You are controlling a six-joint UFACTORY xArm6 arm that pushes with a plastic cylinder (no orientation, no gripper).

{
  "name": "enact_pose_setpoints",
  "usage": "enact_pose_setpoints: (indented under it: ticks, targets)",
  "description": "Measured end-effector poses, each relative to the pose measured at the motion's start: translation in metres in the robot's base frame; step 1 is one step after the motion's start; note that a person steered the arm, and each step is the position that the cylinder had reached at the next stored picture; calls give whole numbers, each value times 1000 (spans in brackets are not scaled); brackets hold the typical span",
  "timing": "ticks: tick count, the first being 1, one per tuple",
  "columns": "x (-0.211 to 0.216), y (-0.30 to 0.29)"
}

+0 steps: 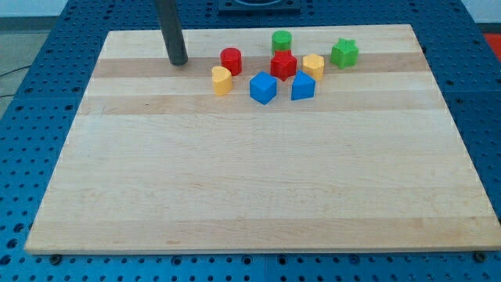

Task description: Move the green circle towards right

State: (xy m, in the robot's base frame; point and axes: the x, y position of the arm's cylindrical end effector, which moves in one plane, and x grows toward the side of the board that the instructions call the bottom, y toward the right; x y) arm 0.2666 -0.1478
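Though the task concerned a block near the view's top, my tip (178, 61) stood well to the view's left of it, resting on the tabletop (250, 188) near the top-left part of the board and touching nothing. There was no claw on this arm at all, only the dark rod, so nothing could be said of open or closed. Going rightward from the tip, the nearest blocks were a yellow block (222, 80) with a rounded edge and, just above and to its right, a red cylinder (231, 59). Next came a blue cube (263, 88), lower down, and then the green circle (282, 41), the topmost block of the cluster, sitting just above a red block (283, 65) whose shape looked star-like but was hard to make out. Beside that red one lay a second blue block (303, 86) and a yellow block (314, 66), close together, and furthest to the view's right sat a green star (344, 52), a little apart from the others. I judged the step in hand to be the approach, with the push not yet begun. The next move would call for bringing the tip across above the red cylinder to the green circle's left side, then sliding rightward, keeping high enough to miss the red block below and stopping short of the green star.
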Motion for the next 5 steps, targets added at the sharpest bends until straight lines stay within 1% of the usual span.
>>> enact_pose_setpoints:
  ticks: [2, 3, 4, 5]
  targets:
    - [3, 84]
    - [-9, 108]
    - [-9, 166]
    - [3, 212]
